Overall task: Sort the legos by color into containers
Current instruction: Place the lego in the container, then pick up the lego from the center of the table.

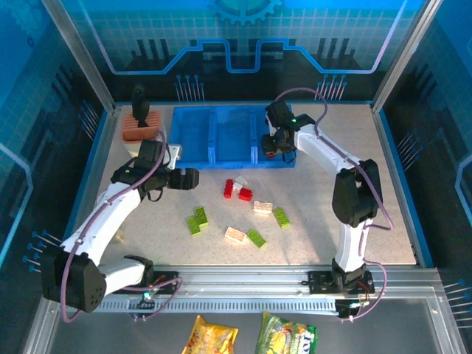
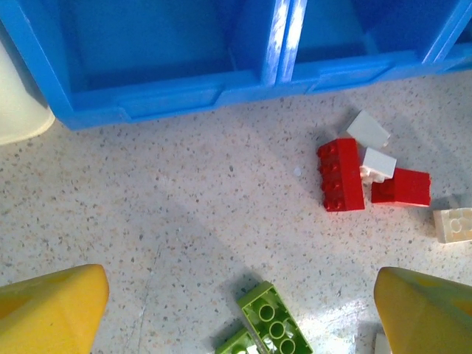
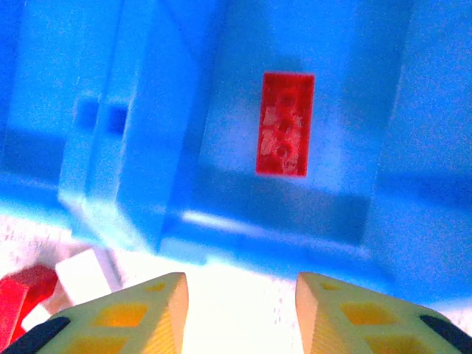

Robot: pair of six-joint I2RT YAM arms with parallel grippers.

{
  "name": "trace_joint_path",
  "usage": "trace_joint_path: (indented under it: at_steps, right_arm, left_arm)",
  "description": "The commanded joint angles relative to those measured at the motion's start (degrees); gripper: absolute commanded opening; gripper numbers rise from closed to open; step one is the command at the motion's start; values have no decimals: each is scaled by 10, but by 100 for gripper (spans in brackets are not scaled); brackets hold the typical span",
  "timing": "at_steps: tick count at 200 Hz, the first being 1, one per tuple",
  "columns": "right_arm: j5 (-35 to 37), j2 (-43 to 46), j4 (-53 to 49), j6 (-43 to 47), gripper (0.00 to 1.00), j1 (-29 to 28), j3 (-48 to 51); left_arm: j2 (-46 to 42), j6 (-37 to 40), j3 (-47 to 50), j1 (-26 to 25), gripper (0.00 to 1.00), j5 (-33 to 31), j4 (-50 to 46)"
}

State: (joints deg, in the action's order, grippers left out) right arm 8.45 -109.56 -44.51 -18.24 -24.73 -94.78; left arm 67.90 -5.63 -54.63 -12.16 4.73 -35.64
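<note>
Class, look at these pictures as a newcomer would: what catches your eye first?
The blue tray at the far side of the table stands out, with one red brick lying in a compartment. In front of it, loose bricks in red, green and cream lie scattered.
</note>
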Motion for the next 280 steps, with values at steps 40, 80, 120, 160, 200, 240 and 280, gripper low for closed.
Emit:
trace_joint_path:
  at_steps: [40, 80, 120, 160, 200, 240, 280]
  right_arm:
    - [-10, 111, -12, -21, 44, -27, 111]
    - [-10, 157, -14, -29, 44, -42, 170]
    - [-9, 187, -9, -39, 44, -50, 212]
    - [-9, 199, -4, -41, 44, -51, 240]
    - [-9, 199, -2, -40, 44, -51, 248]
    - [-6, 203, -3, -41, 43, -52, 251]
    - [-4, 208, -6, -41, 44, -51, 254]
  left_arm:
    - [31, -66, -28, -39, 93, -39, -78]
    - [35, -141, -7, -73, 88, -43, -90]
    - [48, -253, 32, -123, 81, -75, -82]
    - [85, -317, 50, -155, 74, -90, -56]
    - [141, -338, 39, -169, 69, -102, -40]
    - [181, -344, 22, -169, 63, -112, -36]
    - [212, -340, 8, -172, 56, -102, -24]
